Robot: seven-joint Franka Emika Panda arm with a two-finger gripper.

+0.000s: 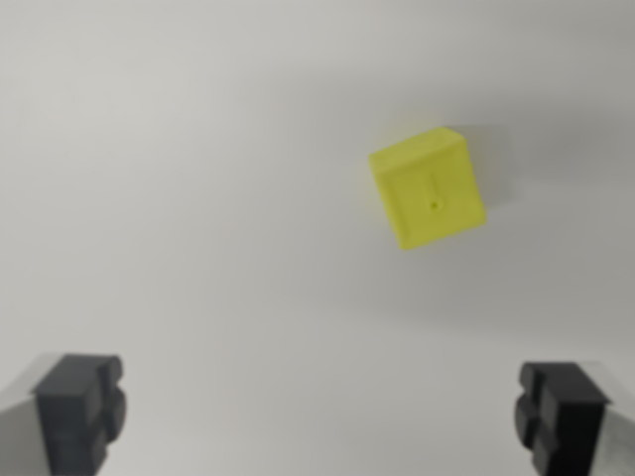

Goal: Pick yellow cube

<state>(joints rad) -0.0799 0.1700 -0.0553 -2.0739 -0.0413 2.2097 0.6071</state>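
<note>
1. A single yellow cube (429, 188) is seen lying on a plain, pale grey-white surface (198, 198).
2. The cube is placed in the upper part of the wrist view, towards the wrist view's right of centre.
3. The cube is turned at a slight angle to the picture's edges, so that its sides run a little off level.
4. A small dark dot and a faint short line are made out on the cube's broad face; the picture is too soft for more detail to be read.
5. A faint shadow is cast on the surface at the cube's right side.
6. The gripper (322, 412) is shown at the bottom edge, with one dark finger pad (81, 407) in the left corner and the other (561, 409) in the right corner.
7. The jaws are held wide apart, and nothing is gripped between them; only bare surface is seen in the gap.
8. The cube is kept well apart from both pads, above them in the view and nearer to the right pad than to the left one.
9. No contact between the gripper and the cube is seen.
</note>
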